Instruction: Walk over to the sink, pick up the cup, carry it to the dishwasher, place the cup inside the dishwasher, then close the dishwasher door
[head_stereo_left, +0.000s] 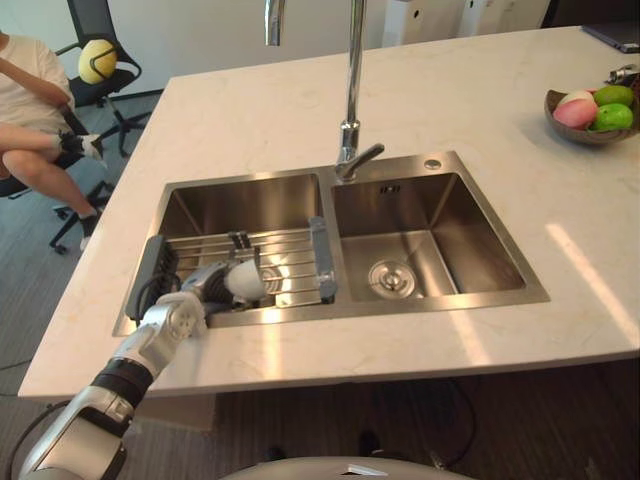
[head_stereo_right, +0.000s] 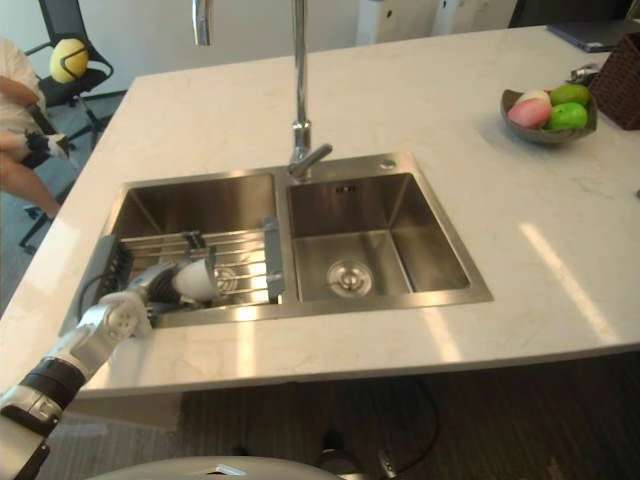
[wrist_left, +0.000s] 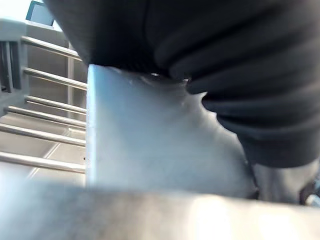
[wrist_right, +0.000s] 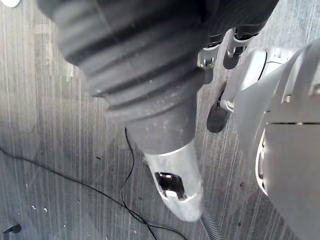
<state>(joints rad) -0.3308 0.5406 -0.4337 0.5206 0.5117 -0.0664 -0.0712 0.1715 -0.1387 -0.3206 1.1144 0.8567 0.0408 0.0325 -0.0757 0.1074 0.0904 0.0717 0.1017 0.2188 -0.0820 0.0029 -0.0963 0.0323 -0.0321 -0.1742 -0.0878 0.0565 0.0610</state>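
Cup: a white cup (head_stereo_left: 246, 282) lies on its side on the wire rack (head_stereo_left: 295, 262) across the left basin of the sink (head_stereo_left: 440, 302), near the basin's front edge.
My left robot hand: my left robot hand (head_stereo_left: 205, 285) reaches over the sink's front rim and rests right against the cup. In my left wrist view the cup sits close under the dark cover, and I cannot tell whether I am gripping it.
My right robot hand: my right robot hand (wrist_right: 175, 185) hangs over the wood-look floor (wrist_right: 50, 150), relaxed and holding nothing.
Right basin: bare, with only its drain.
Tap: the tap (head_stereo_left: 352, 90) stands behind the divider between the basins.
Desk: the pale stone desk (head_stereo_left: 300, 110) carries a bowl (head_stereo_left: 585, 137) of fruit at its far right.
Person: a person (head_stereo_left: 25, 90) sits beyond the desk's far left corner.
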